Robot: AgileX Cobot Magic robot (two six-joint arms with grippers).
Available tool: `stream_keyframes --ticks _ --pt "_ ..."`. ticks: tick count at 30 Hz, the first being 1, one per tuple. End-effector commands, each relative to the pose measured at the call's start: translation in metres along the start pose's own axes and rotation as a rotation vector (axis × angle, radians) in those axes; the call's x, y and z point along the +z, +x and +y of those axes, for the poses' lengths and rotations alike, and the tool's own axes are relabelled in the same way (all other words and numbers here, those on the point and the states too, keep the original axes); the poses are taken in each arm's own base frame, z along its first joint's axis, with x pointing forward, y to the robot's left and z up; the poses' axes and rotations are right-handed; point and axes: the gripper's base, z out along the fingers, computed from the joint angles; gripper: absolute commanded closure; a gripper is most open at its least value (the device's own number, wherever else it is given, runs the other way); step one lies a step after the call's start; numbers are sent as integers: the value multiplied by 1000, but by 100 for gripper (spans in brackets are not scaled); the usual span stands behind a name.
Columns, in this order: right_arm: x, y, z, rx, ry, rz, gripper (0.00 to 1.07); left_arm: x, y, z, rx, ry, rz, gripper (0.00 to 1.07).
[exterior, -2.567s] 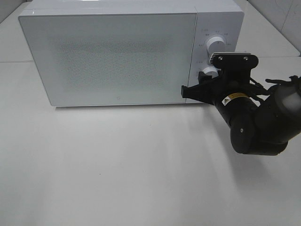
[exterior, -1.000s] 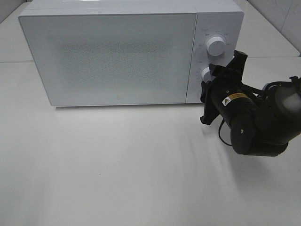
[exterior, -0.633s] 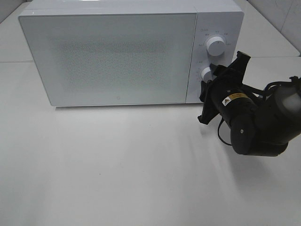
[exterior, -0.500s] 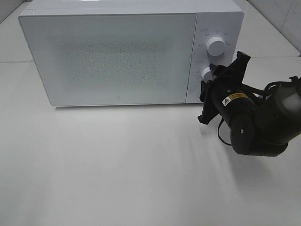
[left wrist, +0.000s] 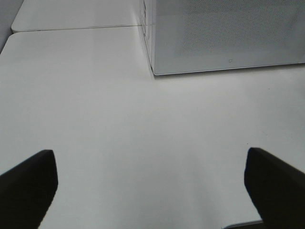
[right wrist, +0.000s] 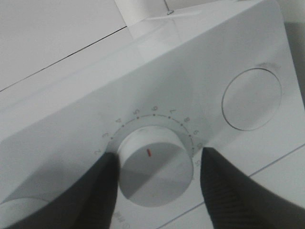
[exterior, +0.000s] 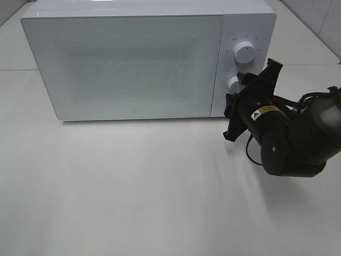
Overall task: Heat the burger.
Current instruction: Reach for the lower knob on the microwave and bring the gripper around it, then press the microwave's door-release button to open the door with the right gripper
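Microwave [exterior: 133, 64] front and centre on the white table [exterior: 133, 186], its frosted door [exterior: 128, 66] shut flat against the body. The burger is not to be seen in any view, and the speckled door gives nothing away of the inside, so where it sits relative to either pincer cannot be told.

Over on the control panel, the right gripper [right wrist: 156, 164] is up against the lower dial [exterior: 233, 84], just beneath the upper dial [exterior: 243, 52]. From the wrist camera its two dark fingers [right wrist: 102, 191] stand one on each side of that round white knob. One finger is right at the knob's edge, the other shows a sliver of panel between itself and the rim, so the jaws are parted around the dial rather than pinching it. A small red mark [right wrist: 147, 152] sits on the dial face, below the ring of numerals.

The left gripper [left wrist: 151, 186] hangs low over bare table, jaws spread as wide as they go, with nothing between them. The microwave's near corner lies well ahead of it
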Motion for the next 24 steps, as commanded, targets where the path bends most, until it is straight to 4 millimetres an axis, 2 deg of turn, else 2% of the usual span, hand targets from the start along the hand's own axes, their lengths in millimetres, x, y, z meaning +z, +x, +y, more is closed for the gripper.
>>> stream_keyframes --ticks 1,3,5,7,18,24 --pt "2 7 18 -1 -171 58 41 -2 2 -1 -3 0 -15 4" --pt "2 7 18 -1 -171 58 39 -2 2 -1 -3 0 -15 4" --pt "2 7 19 -1 -176 60 30 -2 2 -1 -3 0 -15 4" --pt "2 7 19 -1 -178 60 28 -2 2 -1 -3 0 -15 4" --pt "0 11 28 11 -223 72 29 -2 2 -1 -3 0 -15 4" --pt "-2 9 26 6 -208 67 29 -2 2 -1 -3 0 -15 4"
